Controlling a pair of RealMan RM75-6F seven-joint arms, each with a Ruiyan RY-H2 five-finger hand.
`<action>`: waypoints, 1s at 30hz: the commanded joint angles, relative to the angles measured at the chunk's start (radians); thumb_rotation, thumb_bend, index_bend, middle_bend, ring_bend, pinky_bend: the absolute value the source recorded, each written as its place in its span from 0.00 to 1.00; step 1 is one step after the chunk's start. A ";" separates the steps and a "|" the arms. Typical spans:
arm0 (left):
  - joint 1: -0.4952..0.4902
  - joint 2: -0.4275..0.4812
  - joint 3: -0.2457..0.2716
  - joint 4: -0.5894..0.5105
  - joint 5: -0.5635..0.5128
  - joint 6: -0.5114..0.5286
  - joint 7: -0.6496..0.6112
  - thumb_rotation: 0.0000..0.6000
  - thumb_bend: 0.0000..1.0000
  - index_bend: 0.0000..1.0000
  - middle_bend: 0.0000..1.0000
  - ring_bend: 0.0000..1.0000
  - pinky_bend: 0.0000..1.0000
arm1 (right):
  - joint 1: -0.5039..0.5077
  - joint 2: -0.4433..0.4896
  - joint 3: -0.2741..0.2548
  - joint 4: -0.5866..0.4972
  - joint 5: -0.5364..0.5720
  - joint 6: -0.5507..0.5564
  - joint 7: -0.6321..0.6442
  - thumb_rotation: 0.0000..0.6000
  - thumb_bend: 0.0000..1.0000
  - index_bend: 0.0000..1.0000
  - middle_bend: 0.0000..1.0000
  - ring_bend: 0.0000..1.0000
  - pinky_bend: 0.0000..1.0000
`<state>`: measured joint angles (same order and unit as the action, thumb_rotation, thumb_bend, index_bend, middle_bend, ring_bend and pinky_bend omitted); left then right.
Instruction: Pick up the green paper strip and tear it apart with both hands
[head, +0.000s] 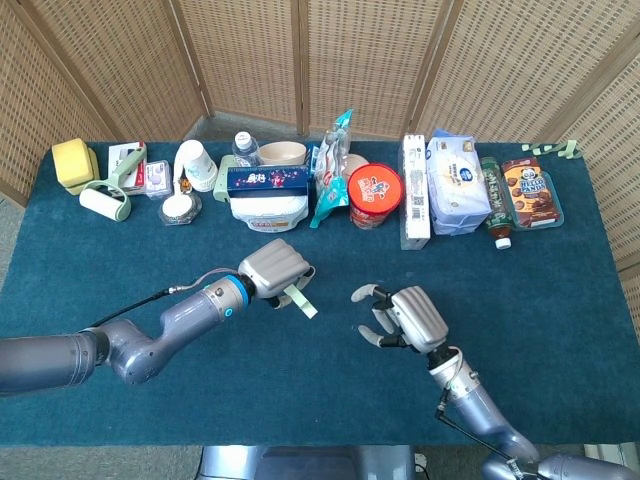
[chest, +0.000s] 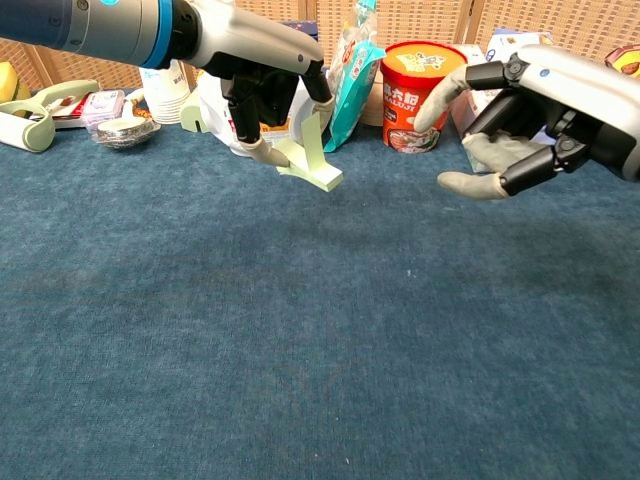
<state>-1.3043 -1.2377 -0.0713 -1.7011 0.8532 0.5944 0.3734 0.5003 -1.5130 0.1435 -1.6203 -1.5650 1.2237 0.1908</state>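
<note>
Head view first: the left arm comes in low from the left edge, forearm angled up toward the middle of the table (head: 120, 250), and the left hand (head: 275, 270) is curled round the top of the green strip (head: 300, 300). The strip pokes out below the fingers and slants down to the right. The right hand (head: 405, 320) sits just right of it, palm turned toward the strip, fingers spread and empty, with a clear gap between its fingertips and the paper. Its forearm runs down to the bottom right corner.

Chest view: the left hand (chest: 262, 75) reaches in from the upper left with fingers pointing down, pinching the strip (chest: 312, 155), which hangs bent, lower end folded out to the right, above the cloth. The right hand (chest: 520, 120) enters from the right, thumb up top and fingers curved underneath like an open claw, holding nothing, facing the strip but not touching it. A red cup (chest: 423, 80) stands behind, between the two hands.
</note>
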 joint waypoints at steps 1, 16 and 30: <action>-0.006 -0.005 0.005 0.001 -0.005 -0.001 0.004 1.00 0.46 0.62 1.00 1.00 1.00 | 0.008 -0.010 0.007 -0.005 0.001 0.003 -0.014 1.00 0.31 0.40 0.93 0.92 1.00; -0.034 -0.026 0.023 0.004 -0.035 0.011 0.019 1.00 0.46 0.62 1.00 1.00 1.00 | 0.038 -0.029 0.010 -0.023 0.006 -0.007 -0.028 1.00 0.31 0.37 0.93 0.92 1.00; -0.059 -0.051 0.026 0.015 -0.060 0.017 0.025 1.00 0.46 0.62 1.00 1.00 1.00 | 0.069 -0.049 0.008 -0.038 0.016 -0.035 -0.065 1.00 0.32 0.37 0.93 0.92 1.00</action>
<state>-1.3634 -1.2886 -0.0454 -1.6862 0.7934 0.6109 0.3979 0.5681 -1.5607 0.1512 -1.6578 -1.5504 1.1898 0.1275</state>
